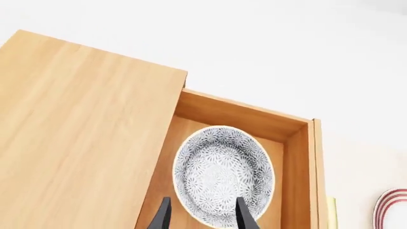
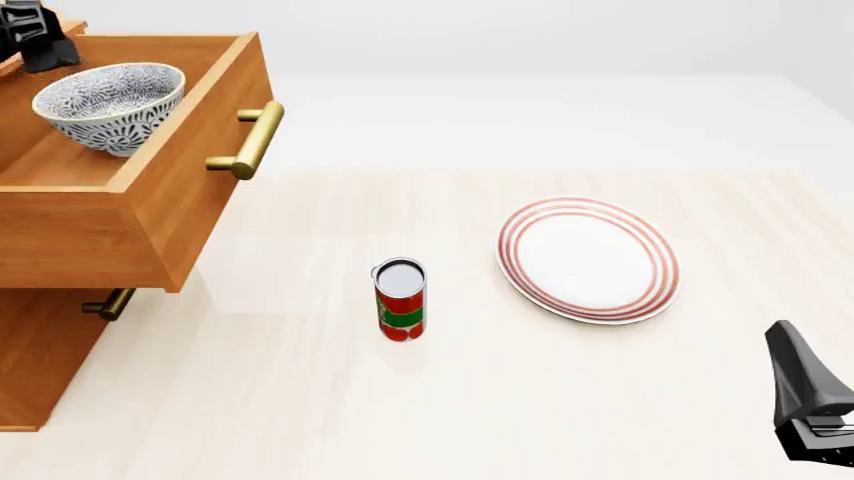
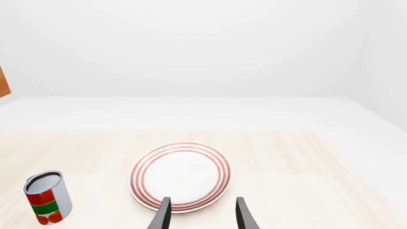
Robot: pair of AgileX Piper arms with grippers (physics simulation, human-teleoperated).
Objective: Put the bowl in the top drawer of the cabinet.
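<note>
**Bowl sat in the drawer, my left pincer above it**

The bowl (image 1: 223, 175) sat inside the top drawer (image 2: 200, 140) of the cabinet (image 2: 54, 340). The drawer was pulled out over the worktop (image 2: 400, 400). The bowl stood upright on the drawer floor, with bare wood showing around it.

My left pincer (image 1: 203, 214) hung right over the bowl, looking down into it. Its two fingers were spread apart, and nothing was between them. I could not see them touching the rim. The bowl lay just ahead of my fingertips and under them. In the front view only a dark bit of my left arm showed, at the far corner of the drawer.

My right pincer (image 3: 203, 213) was well apart from all this, off to the near right of the plate (image 3: 180, 176). It was open too, and held nothing. A can (image 2: 400, 300) stood on the worktop between the plate and the cabinet.

I think the bowl was where it should be. The drawer's brass handle (image 2: 251, 140) was on my left side, so my left arm was much nearer to it.
</note>
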